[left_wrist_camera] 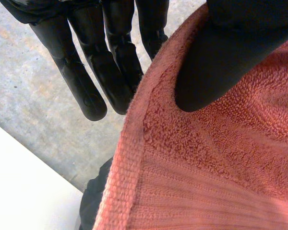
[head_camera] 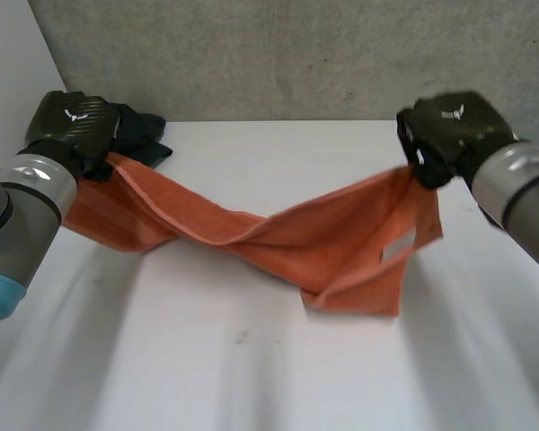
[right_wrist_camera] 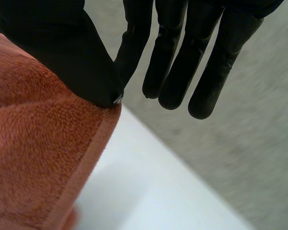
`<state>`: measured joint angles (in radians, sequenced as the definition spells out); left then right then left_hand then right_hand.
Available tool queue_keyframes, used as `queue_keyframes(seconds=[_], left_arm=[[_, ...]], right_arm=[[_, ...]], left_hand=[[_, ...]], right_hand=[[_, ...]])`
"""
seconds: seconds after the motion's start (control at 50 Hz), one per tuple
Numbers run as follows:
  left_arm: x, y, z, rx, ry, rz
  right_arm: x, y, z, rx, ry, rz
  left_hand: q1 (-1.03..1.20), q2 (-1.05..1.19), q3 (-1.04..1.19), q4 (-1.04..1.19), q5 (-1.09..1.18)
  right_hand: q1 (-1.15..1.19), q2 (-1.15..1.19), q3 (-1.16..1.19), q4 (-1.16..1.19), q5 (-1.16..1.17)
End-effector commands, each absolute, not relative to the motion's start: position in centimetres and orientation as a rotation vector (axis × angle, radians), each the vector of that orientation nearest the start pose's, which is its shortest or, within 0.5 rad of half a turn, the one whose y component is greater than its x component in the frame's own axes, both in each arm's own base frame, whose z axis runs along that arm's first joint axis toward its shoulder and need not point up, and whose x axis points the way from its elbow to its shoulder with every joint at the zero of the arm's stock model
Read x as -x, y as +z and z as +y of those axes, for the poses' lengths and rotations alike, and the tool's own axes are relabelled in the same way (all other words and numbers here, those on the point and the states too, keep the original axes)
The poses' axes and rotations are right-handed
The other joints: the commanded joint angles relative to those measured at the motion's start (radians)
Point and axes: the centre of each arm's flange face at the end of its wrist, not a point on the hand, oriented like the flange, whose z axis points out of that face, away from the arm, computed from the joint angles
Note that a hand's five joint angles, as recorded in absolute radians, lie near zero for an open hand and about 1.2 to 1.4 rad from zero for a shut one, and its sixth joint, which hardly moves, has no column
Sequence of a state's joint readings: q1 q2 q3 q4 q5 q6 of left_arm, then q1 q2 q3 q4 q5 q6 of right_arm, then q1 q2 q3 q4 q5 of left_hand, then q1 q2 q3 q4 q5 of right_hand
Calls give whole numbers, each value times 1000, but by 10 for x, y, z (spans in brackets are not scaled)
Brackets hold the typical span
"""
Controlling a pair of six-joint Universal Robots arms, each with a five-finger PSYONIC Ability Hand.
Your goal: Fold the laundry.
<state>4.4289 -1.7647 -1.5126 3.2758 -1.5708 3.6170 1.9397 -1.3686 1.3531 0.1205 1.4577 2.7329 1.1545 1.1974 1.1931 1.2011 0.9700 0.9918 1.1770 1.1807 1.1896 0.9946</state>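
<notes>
A white surface (head_camera: 251, 368) runs back to a grey concrete wall (head_camera: 296, 54). Above it an orange towel (head_camera: 341, 242) hangs stretched, its long axis left to right, twisted once mid-span and sagging at the middle. The left hand (head_camera: 72, 126) pinches its left end between thumb and fingers; the right hand (head_camera: 449, 135) pinches the right corner likewise. A dark cloth (head_camera: 145, 135) lies at the far left.

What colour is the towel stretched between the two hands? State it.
Plain orange-red terry towel; clearest in the head view.
</notes>
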Motion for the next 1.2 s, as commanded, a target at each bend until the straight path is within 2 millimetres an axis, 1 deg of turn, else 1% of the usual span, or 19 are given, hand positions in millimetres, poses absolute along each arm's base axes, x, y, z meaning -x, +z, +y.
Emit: queue_keyframes(seconds=[0.02,0.08,0.1,0.16,0.18,0.22,0.24,0.28,0.3,0.38,0.52,0.62,0.72,0.82,0.9,1.1,1.14,1.18,1.2], left_arm=[[217,273,-301,-763,-2093,1996],[219,264,-297,-784,-2065,2028],[219,260,-296,-793,-2056,2036],[219,253,-294,-803,-2032,2061],[219,251,-293,-805,-2027,2066],[219,248,-293,-810,-2018,2075],[219,248,-293,-812,-2019,2075],[219,248,-293,-812,-2018,2074],[218,249,-294,-809,-2020,2071],[217,251,-296,-801,-2024,2065],[216,252,-295,-800,-2026,2064],[215,251,-295,-799,-2022,2067],[214,250,-296,-797,-2018,2067],[213,250,-297,-790,-2017,2068],[212,250,-297,-790,-2012,2071],[208,248,-300,-777,-2001,2076],[208,248,-300,-775,-2001,2076],[208,247,-300,-774,-1997,2079],[208,246,-300,-775,-1993,2082]], right_arm=[[-282,284,-273,1234,-2167,2077],[-290,258,-262,1301,-1998,2147],[-291,239,-258,1322,-1858,2223],[-288,218,-251,1270,-1610,2366],[-288,216,-250,1241,-1570,2386],[-287,217,-249,1163,-1528,2412],[-287,222,-253,1075,-1534,2414],[-284,227,-261,979,-1558,2417],[-282,228,-265,949,-1562,2423],[-267,239,-282,794,-1602,2445],[-258,246,-288,648,-1583,2439],[-257,240,-281,730,-1483,2444],[-249,230,-282,836,-1436,2452],[-250,209,-282,902,-1362,2468],[-253,190,-292,902,-1358,2474],[-261,166,-313,886,-1386,2448],[-262,163,-316,882,-1384,2447],[-265,158,-320,878,-1372,2448],[-265,157,-322,874,-1373,2448]], left_hand=[[242,199,203,195,252],[242,199,203,195,252],[242,199,203,195,252],[242,199,203,195,252],[242,199,203,195,252],[242,199,203,195,252],[242,199,203,195,252],[242,199,203,195,252],[242,199,203,195,252],[242,199,203,195,252],[242,199,203,195,252],[242,199,203,195,252],[242,199,203,195,252],[242,199,203,195,252],[242,199,203,195,252],[242,199,203,195,252],[242,199,203,195,252],[242,199,203,195,252],[242,199,203,195,252]], right_hand=[[404,219,216,207,227],[404,219,216,207,227],[404,219,216,207,227],[404,219,216,207,227],[404,219,216,207,227],[277,92,88,80,100],[-32,-217,-221,-230,-209],[-517,-702,-706,-715,-694],[-589,-774,-778,-787,-766],[-657,-842,-846,-855,-834],[-795,-980,-984,-993,-972],[-778,-963,-967,-976,-955],[-740,-925,-928,-937,-917],[-672,-857,-861,-870,-849],[-590,-775,-779,-788,-767],[-349,-534,-538,-547,-527],[-262,-447,-450,-459,-439],[78,-107,-111,-120,-99],[330,144,141,132,152]])
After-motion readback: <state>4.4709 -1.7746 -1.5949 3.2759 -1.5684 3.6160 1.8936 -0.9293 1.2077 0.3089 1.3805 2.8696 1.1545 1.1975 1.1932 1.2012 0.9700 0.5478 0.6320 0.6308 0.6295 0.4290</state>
